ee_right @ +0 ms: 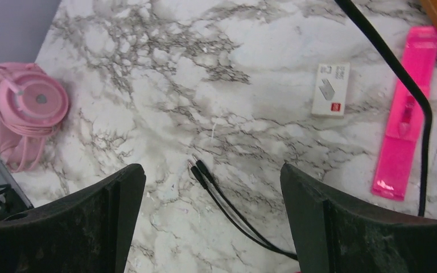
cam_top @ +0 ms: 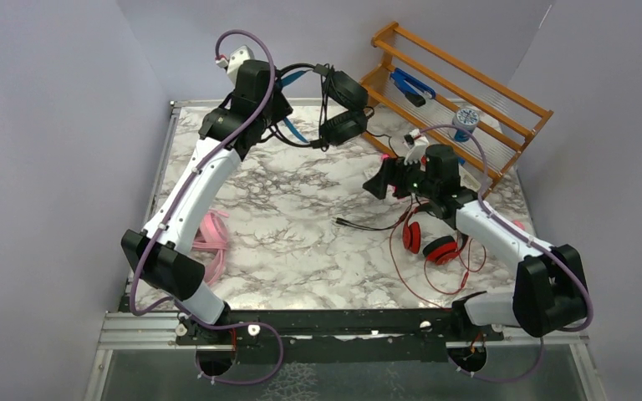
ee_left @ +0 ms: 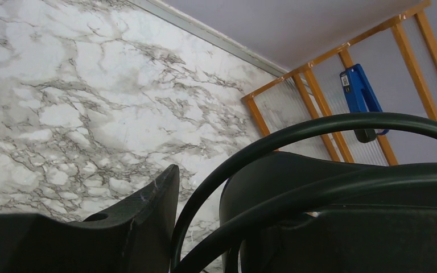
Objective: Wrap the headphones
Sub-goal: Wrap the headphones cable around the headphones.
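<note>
l hand (cam_top: 282, 100) is clamped on the black headset (cam_top: 341, 104), held up off the tabletop (cam_top: 301, 217), earcups hanging just right of it. r hand (ee_right: 210, 170) gapes wide, empty, over two cable plugs (ee_right: 196, 166) lying betw its fingers. red headset (cam_top: 435, 246) sits just on the near side of r hand, by its arm. pink headset (ee_right: 28, 102) is well off to its left.

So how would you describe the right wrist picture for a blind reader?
The right gripper, open, hovers above two black cable plugs on a marble table. Pink headphones lie at left; a white box and pink strip at right.
</note>
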### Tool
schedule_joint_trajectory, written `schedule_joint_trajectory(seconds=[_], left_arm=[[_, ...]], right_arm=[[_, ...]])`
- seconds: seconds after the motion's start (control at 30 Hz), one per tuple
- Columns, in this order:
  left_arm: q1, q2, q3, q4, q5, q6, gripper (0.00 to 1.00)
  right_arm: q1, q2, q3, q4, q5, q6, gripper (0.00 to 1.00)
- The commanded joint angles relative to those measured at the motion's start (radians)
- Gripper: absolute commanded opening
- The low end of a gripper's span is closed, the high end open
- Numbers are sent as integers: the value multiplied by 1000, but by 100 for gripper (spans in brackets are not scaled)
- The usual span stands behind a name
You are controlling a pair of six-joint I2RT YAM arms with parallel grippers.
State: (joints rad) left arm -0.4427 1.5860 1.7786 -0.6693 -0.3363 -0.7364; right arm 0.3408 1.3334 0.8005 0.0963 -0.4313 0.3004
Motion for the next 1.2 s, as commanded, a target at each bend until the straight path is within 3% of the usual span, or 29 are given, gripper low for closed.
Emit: schedule_joint_trajectory(seconds=[0.0,0.23,0.43,0.63,0.7,0.8,0.97,1.03,1.17], left_arm=[[28,-39,79,40,75,-78,0],[38,-47,79,37,107,-88,0],[44,-61,70,29,124,-86,0],[48,-77,68,22,161,-92,0],[51,-82,73,22,165,-86,0],[58,-92,77,26,158,-95,0],[82,-72,55,112,121,-118,0],[108,-56,45,154,151,-170,0],[123,-5,55,268,215,-242,0]], right_arm=[[-3,-49,-20,-145,167,17,94],[-89,23,20,-139,301,21,95],[-101,105,62,43,369,-65,95],[-110,165,25,366,166,-215,88],[-111,181,-6,490,100,-239,77],[-111,194,32,456,-49,-213,42],[-87,63,-128,649,-372,56,8],[-73,33,-161,659,-453,104,2],[-21,39,-155,589,-628,91,0]])
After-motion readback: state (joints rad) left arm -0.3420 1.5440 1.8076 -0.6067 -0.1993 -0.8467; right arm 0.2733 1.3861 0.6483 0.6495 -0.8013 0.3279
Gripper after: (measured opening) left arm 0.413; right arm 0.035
